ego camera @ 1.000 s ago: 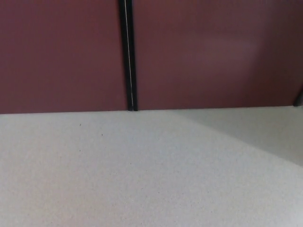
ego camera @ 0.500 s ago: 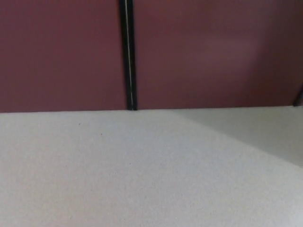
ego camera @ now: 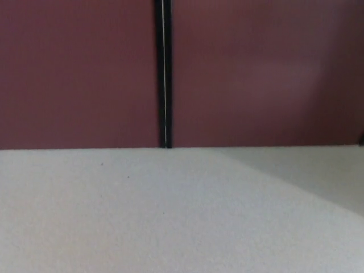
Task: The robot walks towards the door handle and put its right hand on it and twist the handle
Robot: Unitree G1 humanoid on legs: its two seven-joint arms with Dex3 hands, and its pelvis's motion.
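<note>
- Nearest the camera, the pale speckled floor [ego camera: 170,227] fills the lower part of the head view from edge to edge.
- Two small dark specks sit on the floor left of centre, one a little higher and further left than the other.
- A softly darker, shaded wedge [ego camera: 318,170] of the floor spreads from about the middle toward the right edge, its boundary slanting down to the right.
- No part of the robot shows: neither the left hand nor the right hand is in the picture, so how their fingers stand cannot be told.
- Beyond the floor, a straight horizontal line marks where it meets the upright dark red surface.
- That surface is in two panels: the left door panel [ego camera: 79,74] and the right door panel [ego camera: 261,74], both plain maroon and somewhat blurred.
- Between the two panels runs a narrow black vertical gap [ego camera: 164,74], reaching from the top edge down to the floor line, left of the picture's centre.
- A thin bright line runs down inside the black gap along its length.
- The right panel carries a faint lighter patch toward its middle right; the picture is too soft to tell what causes it.
- At the far right edge, just above the floor line, a small dark bit [ego camera: 361,138] shows; it is too small to identify.
- The door handle is not visible anywhere in this view; only the lower part of the panels shows, so its place cannot be told.
</note>
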